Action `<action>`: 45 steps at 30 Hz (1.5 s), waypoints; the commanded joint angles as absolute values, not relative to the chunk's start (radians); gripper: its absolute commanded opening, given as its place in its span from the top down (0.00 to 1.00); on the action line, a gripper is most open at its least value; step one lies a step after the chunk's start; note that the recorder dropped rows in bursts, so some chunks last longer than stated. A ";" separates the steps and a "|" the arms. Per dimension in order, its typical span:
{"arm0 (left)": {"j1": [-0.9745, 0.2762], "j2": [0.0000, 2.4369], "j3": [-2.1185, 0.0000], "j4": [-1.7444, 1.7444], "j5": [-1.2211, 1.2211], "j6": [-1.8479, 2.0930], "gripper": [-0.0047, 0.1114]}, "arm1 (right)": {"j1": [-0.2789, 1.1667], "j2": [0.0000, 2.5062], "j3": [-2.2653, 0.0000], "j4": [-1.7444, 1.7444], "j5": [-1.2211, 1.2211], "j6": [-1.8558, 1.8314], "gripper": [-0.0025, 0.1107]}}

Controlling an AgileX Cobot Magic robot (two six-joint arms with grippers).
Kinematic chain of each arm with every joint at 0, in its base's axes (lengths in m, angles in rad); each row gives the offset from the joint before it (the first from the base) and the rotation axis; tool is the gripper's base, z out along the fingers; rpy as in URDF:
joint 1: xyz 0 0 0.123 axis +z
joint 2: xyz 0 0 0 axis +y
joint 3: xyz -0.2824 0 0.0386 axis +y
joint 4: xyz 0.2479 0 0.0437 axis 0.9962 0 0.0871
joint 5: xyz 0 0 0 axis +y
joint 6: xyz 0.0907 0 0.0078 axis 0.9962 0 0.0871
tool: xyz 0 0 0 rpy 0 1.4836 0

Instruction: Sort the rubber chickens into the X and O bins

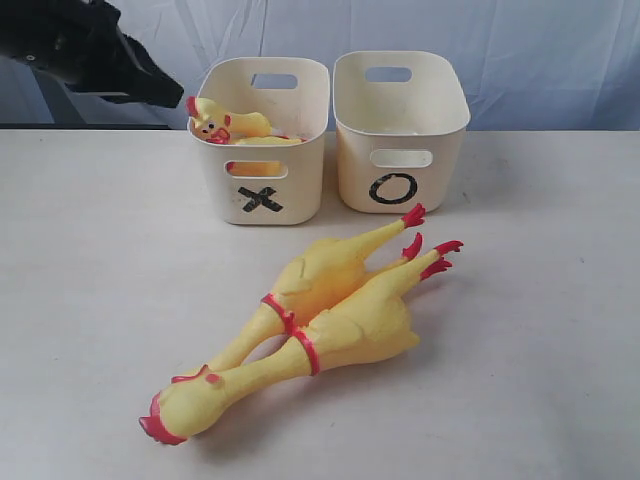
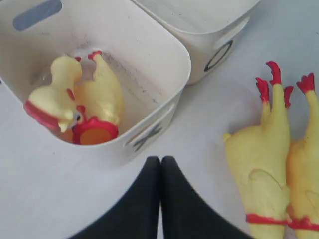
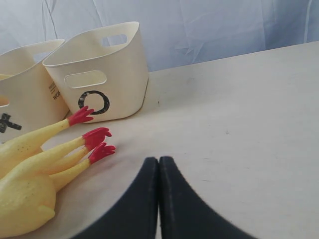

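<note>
Two whole rubber chickens lie side by side on the table, one (image 1: 325,272) behind the other (image 1: 352,325), heads toward the front left, red feet toward the O bin (image 1: 350,160). The X bin (image 1: 300,185) holds small rubber chickens; one head pokes over its rim. My left gripper (image 2: 160,159) is shut and empty, hovering above the table beside the X bin (image 2: 149,45). My right gripper (image 3: 158,159) is shut and empty, well above the table to the right of the chickens, facing the O bin (image 3: 119,74).
The black left arm (image 1: 95,50) hangs at the upper left, left of the X bin. A pale cloth backdrop (image 1: 540,50) stands behind the table. Bare tabletop (image 1: 540,320) lies to the right of the chickens. No chicken shows inside the O bin (image 2: 199,55).
</note>
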State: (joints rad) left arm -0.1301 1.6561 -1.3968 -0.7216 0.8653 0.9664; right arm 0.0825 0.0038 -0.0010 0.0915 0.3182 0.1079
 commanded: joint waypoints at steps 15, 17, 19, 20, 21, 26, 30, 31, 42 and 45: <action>-0.132 1.173 -0.976 -0.660 0.982 0.867 0.96 | 0.084 0.000 0.000 0.091 0.309 0.105 0.99; -0.132 1.114 -0.933 -0.681 0.972 0.867 0.96 | 0.084 0.000 0.000 0.091 0.309 0.105 0.99; -0.132 1.061 -0.882 -0.705 0.962 0.867 0.96 | 0.084 0.000 0.000 0.091 0.309 0.105 0.99; -0.132 1.025 -0.857 -0.713 0.957 0.867 0.96 | 0.084 0.000 0.000 0.091 0.309 0.105 0.99; -0.132 1.000 -0.830 -0.717 0.948 0.867 0.96 | 0.084 0.000 0.000 0.091 0.309 0.105 0.99; -0.132 0.857 -0.706 -0.721 0.882 0.867 0.96 | 0.084 0.000 0.000 0.091 0.309 0.105 0.99; -0.132 0.758 -0.639 -0.719 0.835 0.867 0.96 | 0.082 0.000 0.000 0.092 0.309 0.105 0.99; -0.132 0.739 -0.624 -0.719 0.827 0.867 0.96 | 0.082 0.000 0.000 0.092 0.309 0.105 0.99; -0.132 0.584 -0.501 -0.709 0.783 0.867 0.96 | 0.082 0.000 0.000 0.138 0.075 0.115 0.99; -0.132 0.571 -0.457 -0.712 0.763 0.867 0.96 | 0.082 0.000 0.000 0.214 0.032 0.115 0.99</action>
